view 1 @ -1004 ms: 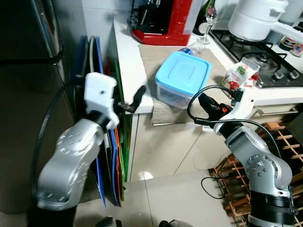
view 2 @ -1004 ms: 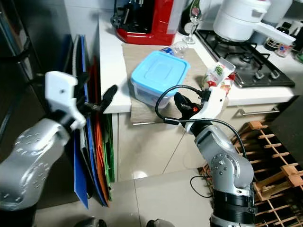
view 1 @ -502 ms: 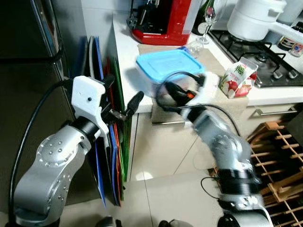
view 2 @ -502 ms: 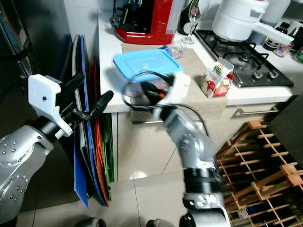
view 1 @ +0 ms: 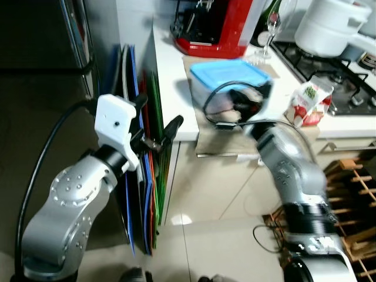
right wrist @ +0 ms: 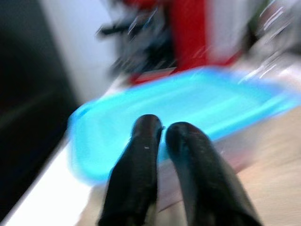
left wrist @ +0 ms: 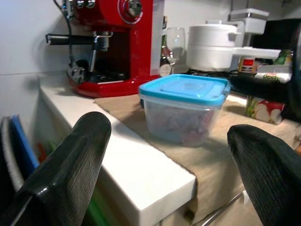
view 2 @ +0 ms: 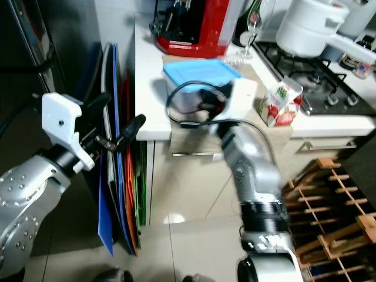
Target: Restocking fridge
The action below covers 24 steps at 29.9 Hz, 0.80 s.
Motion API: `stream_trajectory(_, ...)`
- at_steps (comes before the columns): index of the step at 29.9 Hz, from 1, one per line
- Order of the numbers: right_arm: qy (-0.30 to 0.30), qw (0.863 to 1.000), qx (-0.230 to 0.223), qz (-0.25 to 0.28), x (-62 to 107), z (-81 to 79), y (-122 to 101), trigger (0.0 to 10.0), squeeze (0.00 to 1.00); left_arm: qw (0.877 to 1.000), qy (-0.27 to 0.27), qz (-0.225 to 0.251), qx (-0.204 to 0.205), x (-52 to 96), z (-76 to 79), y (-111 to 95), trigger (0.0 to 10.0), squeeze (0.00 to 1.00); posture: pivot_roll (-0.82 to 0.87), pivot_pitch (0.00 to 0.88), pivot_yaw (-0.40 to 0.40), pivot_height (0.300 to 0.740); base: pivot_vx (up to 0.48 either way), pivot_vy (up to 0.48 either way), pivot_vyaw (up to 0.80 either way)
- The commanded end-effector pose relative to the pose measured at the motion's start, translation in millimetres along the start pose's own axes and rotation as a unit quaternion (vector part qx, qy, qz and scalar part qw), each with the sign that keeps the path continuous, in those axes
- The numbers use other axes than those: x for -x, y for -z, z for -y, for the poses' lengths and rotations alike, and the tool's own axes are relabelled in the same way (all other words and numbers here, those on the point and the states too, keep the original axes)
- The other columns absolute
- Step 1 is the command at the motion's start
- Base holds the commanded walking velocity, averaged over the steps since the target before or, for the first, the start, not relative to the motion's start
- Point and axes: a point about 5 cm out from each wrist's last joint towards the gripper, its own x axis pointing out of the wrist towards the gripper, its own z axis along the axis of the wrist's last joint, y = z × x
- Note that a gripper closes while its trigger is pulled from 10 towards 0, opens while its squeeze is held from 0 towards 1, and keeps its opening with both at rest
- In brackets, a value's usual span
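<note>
A clear food container with a blue lid [view 1: 229, 76] stands on a beige mat [view 1: 276, 132] near the front of the white counter [view 1: 170, 88]. My right gripper [right wrist: 162, 129] is shut with nothing held, its fingertips right against the container's front side under the lid rim; in the eye views it is blurred [view 1: 238, 104]. My left gripper [view 1: 163, 110] hangs wide open, off the counter's left corner and above its top. From the left wrist the container [left wrist: 183, 110] shows between the two fingers [left wrist: 66, 174], a short way off.
A red coffee machine [view 1: 217, 26] and a wine glass [view 1: 271, 23] stand behind the container. A milk carton [view 1: 308, 103] is to its right, beside a hob with a white pot [view 1: 332, 26]. Coloured boards [view 1: 144, 176] lean between counter and dark fridge [view 1: 35, 88]. A wooden rack [view 1: 352, 194] lies low right.
My right arm has risen a little and swung left to the container's front. The container has shifted left on the mat. The camera has shifted slightly.
</note>
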Motion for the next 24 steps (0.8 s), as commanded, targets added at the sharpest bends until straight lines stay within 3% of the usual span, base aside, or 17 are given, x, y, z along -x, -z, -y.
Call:
stream_trajectory(1,0.015,0.999,0.025,0.045,3.8,4.0,-19.0,10.0,1.0,1.0,0.004,0.0,0.003,-3.4,1.8,0.2,10.0,0.0,0.03,0.045,-0.107,0.74,0.0,0.0,0.0)
stream_trajectory(2,0.012,0.995,0.063,0.08,9.1,2.6,-32.5,10.0,1.0,1.0,0.001,0.0,0.006,-5.0,1.2,1.1,10.0,0.0,0.02,0.043,-0.103,0.74,0.0,0.0,0.0)
stream_trajectory(6,-0.057,0.996,0.038,0.059,13.9,-17.2,-30.3,10.0,1.0,1.0,0.008,-0.002,0.008,-9.4,4.2,3.9,10.0,0.0,0.01,0.039,-0.099,0.74,0.0,0.0,0.0)
stream_trajectory(9,-0.077,0.996,0.022,0.05,17.3,-24.4,-26.2,10.0,1.0,1.0,0.009,-0.002,0.009,-11.4,4.0,4.5,10.0,0.0,0.0,0.033,-0.099,0.74,0.0,0.0,0.0)
stream_trajectory(11,-0.062,0.996,0.02,0.058,16.9,-20.2,-27.8,10.0,1.0,1.0,0.005,-0.001,0.011,-12.3,3.3,4.4,10.0,0.0,0.0,0.029,-0.1,0.74,0.0,0.0,0.0)
stream_trajectory(12,-0.019,0.997,0.028,0.069,14.1,-5.2,-29.9,10.0,1.0,1.0,-0.005,0.003,0.023,-13.8,2.0,4.3,10.0,0.0,0.0,0.029,-0.1,0.74,0.0,0.0,0.0)
stream_trajectory(13,-0.019,0.997,0.028,0.069,14.1,-5.2,-29.9,10.0,1.0,1.0,-0.005,0.003,0.023,-13.8,2.0,4.3,10.0,0.0,0.0,0.029,-0.1,0.74,0.0,0.0,0.0)
stream_trajectory(14,0.01,0.996,0.045,0.072,11.1,5.4,-29.7,10.0,1.0,0.999,-0.016,0.005,0.031,-14.8,0.6,5.0,10.0,0.0,0.01,0.025,-0.099,0.74,0.0,0.0,0.0)
stream_trajectory(15,0.043,0.994,0.075,0.068,3.5,20.8,-25.7,10.0,1.0,0.997,-0.052,0.007,0.059,-18.0,-2.9,8.4,10.0,0.0,0.01,0.024,-0.096,0.74,0.0,0.0,0.0)
stream_trajectory(16,0.056,0.993,0.077,0.064,-0.7,27.2,-23.2,10.0,1.0,0.995,-0.069,0.007,0.066,-20.4,-3.1,10.6,10.0,0.0,0.02,0.02,-0.095,0.74,0.0,0.0,0.0)
stream_trajectory(18,0.062,0.993,0.076,0.061,-3.0,30.5,-21.7,10.0,1.0,0.995,-0.078,0.007,0.068,-22.0,-2.9,11.8,10.0,0.0,0.02,0.02,-0.095,0.74,0.0,0.0,0.0)
stream_trajectory(24,0.077,0.996,0.004,0.042,-13.8,38.4,-14.5,10.0,1.0,0.991,-0.113,0.003,0.069,-30.1,-0.8,21.9,10.0,0.0,0.04,0.009,-0.102,0.74,0.0,0.0,0.0)
